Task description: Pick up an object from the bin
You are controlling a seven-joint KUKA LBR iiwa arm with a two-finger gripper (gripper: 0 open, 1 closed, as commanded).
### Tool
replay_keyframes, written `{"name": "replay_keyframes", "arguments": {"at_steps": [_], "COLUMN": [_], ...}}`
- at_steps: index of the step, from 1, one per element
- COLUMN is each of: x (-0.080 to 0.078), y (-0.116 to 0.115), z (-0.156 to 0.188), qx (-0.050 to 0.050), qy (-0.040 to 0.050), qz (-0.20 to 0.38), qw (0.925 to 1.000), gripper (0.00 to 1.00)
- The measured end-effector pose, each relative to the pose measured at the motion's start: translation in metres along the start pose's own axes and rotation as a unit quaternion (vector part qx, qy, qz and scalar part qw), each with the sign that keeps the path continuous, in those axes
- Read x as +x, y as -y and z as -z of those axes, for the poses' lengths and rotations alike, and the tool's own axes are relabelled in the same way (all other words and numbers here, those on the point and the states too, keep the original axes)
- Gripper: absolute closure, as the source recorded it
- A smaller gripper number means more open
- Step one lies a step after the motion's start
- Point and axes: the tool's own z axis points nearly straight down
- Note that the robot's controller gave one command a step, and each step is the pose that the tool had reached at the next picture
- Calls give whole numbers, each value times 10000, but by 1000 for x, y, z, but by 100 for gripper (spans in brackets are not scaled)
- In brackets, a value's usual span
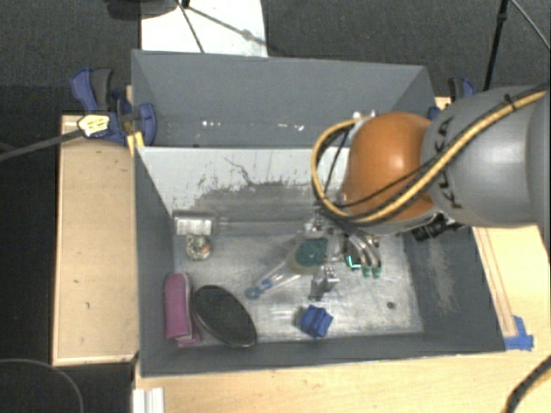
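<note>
Utensil (308, 253) with a round teal head and a pale blue handle lies near the middle of the floor of the bin (258, 101), its handle slanting down and to the left. The tool (327, 275) stands low just right of the teal head. Its fingers look apart and not clamped on anything, in view below the orange wrist cover (387, 166). A small blue block (314, 319) lies just below the tool. Well to the left, a black oval disc (224, 315) rests beside a purple bar (176, 306).
</note>
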Motion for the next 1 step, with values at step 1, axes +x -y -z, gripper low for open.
{"name": "replay_keyframes", "arguments": {"at_steps": [1], "x": [-27], "y": [-7], "z": [-55], "qx": [3], "qy": [23], "qz": [1009], "qw": [9949], "gripper": [0]}}
